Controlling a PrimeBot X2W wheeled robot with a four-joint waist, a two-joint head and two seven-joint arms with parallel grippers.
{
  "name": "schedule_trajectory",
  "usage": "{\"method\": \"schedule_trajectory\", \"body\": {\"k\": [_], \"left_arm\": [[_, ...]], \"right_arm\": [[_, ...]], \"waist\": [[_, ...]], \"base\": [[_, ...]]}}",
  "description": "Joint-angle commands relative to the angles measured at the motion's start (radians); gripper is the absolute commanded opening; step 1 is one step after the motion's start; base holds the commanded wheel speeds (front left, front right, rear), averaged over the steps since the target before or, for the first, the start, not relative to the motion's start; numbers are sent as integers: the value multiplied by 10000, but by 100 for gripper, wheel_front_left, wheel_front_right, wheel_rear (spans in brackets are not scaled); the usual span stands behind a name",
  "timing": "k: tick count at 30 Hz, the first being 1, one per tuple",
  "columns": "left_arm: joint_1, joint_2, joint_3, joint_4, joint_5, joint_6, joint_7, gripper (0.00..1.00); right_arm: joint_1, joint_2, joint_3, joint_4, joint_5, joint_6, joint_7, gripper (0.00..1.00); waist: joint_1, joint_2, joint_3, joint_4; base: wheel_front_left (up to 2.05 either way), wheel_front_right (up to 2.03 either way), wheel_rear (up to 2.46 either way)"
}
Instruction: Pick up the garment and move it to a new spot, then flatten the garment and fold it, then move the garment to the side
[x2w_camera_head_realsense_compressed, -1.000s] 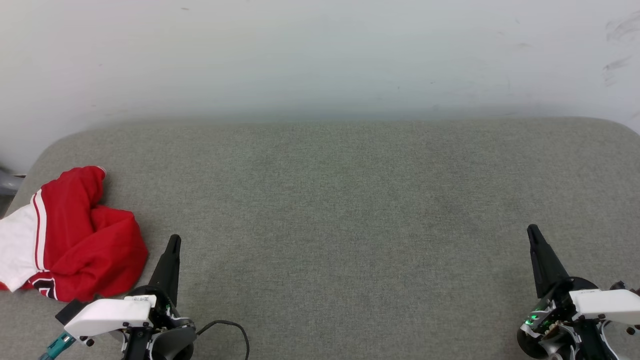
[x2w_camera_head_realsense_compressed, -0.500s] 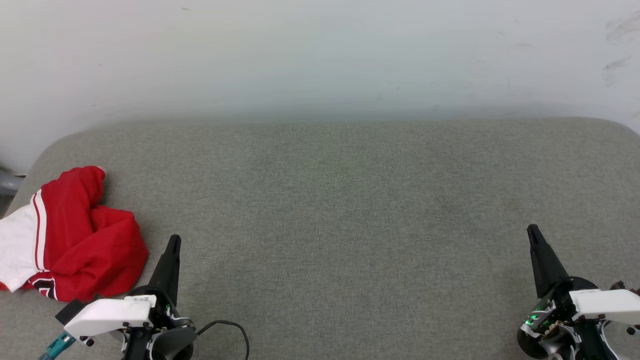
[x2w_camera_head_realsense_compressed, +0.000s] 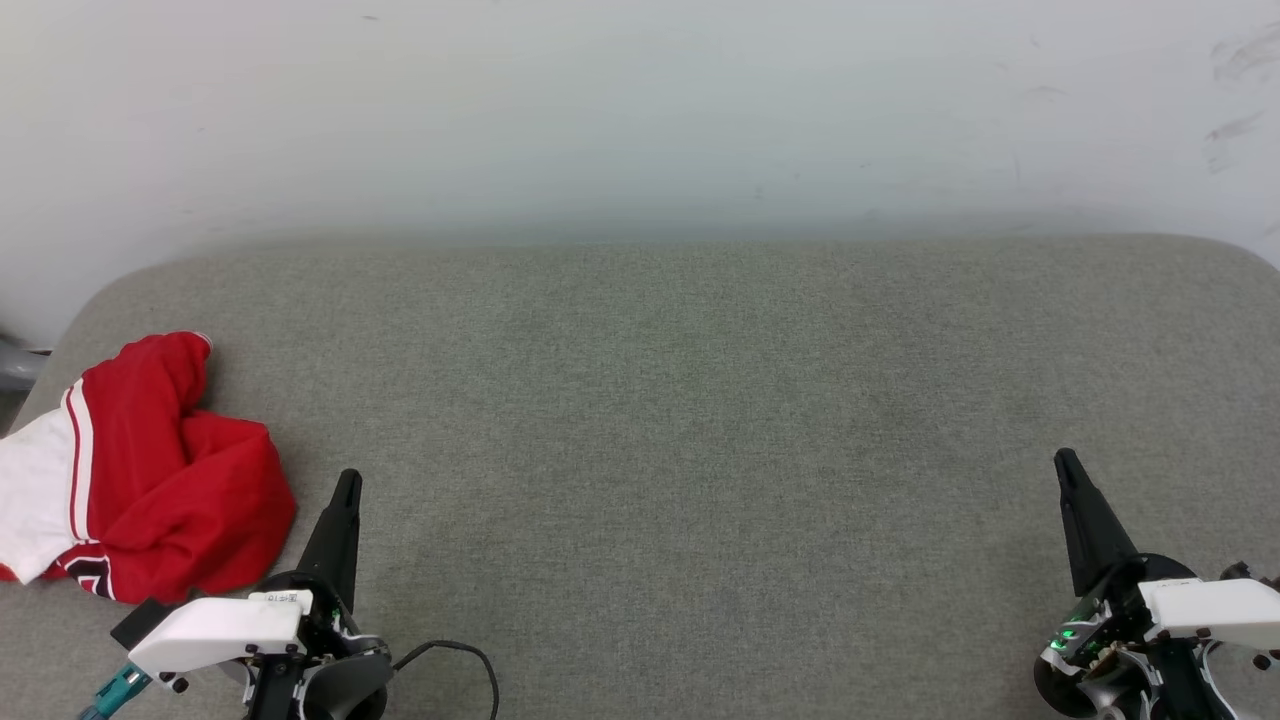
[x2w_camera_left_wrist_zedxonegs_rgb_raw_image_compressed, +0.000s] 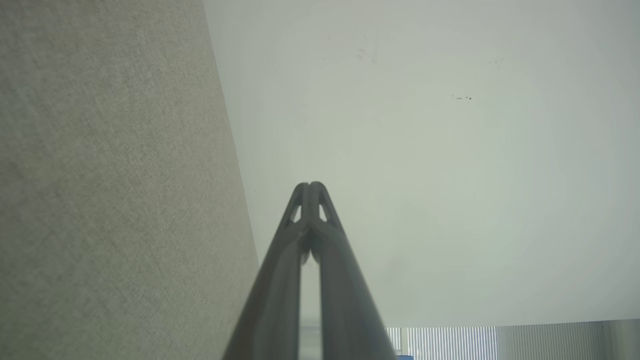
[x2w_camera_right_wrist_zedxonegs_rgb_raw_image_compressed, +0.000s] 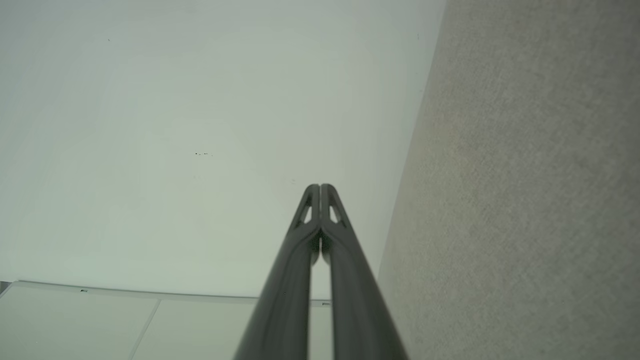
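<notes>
Lying in a crumpled heap at the left edge of the head view, the red jersey-style T-shirt (x2w_camera_head_realsense_compressed: 170, 490) rests on the grey-green woven fabric surface (x2w_camera_head_realsense_compressed: 680, 420). Its white sleeve with red-and-white striped trim spills toward the frame's left border, and a scrap of black, white-edged lettering peeks out at the heap's lower left. Most of the shirt is bunched, so I cannot make out the rest of the print.

At the lower left of that view, the left gripper (x2w_camera_head_realsense_compressed: 347, 480) points up the frame with its two long dark fingers pressed together and nothing between them. Its tip stands just to the right of the heap, near it but not touching. A black cable (x2w_camera_head_realsense_compressed: 465, 655) loops on the fabric beside its base.

At the lower right, the right gripper (x2w_camera_head_realsense_compressed: 1065, 462) is likewise closed and empty, well apart from the shirt.

From the left wrist, the left gripper (x2w_camera_left_wrist_zedxonegs_rgb_raw_image_compressed: 310, 186) shows its fingertips meeting at mid-frame, fabric to the left and the pale wall (x2w_camera_left_wrist_zedxonegs_rgb_raw_image_compressed: 450, 175) to the right. From the right wrist, the right gripper (x2w_camera_right_wrist_zedxonegs_rgb_raw_image_compressed: 320, 186) shows tips touching too, with wall on the left and fabric on the right.
</notes>
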Motion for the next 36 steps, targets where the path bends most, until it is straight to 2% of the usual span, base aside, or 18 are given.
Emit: {"method": "schedule_trajectory", "body": {"k": [1, 4, 5, 8, 30, 34, 35, 36], "left_arm": [[-56, -15, 25, -6, 0, -38, 20, 0], [-56, -15, 23, -6, 0, -38, 20, 0], [10, 0, -6, 28, 0, 2, -2, 100], [196, -19, -62, 243, -4, 6, -13, 100], [121, 51, -1433, -908, 303, -2, -948, 100], [114, 221, -1687, -1048, 816, -3, -1219, 100], [119, 271, -1704, -1089, 1604, -4, -1354, 100], [131, 263, -1693, -1113, 1931, -4, -1393, 100]], "right_arm": [[-113, 29, -1, 10, -56, -3, 12, 0], [-113, 29, 0, 10, -55, -3, 13, 0], [15, 0, 2, 28, 1, 0, 0, 100], [226, 8, 16, 223, -8, -2, -12, 100], [643, -111, 492, -1138, -355, -2, -936, 100], [706, -279, 612, -1231, -825, -2, -1168, 100], [741, -401, 692, -1226, -1449, -2, -1331, 100], [748, -426, 699, -1220, -1692, -2, -1377, 100]], "waist": [[0, 0, 0, 0], [0, 0, 0, 0], [0, 0, 0, 0], [0, 0, 1, -1], [0, 0, 2, 2], [0, 0, -4, 10], [0, 0, -8, 18], [0, 0, -8, 19]], "base": [[0, 0, 0], [0, 0, 0], [0, 0, 0], [0, 0, 0], [0, 0, 0], [0, 0, 0], [0, 0, 0], [0, 0, 0]]}}
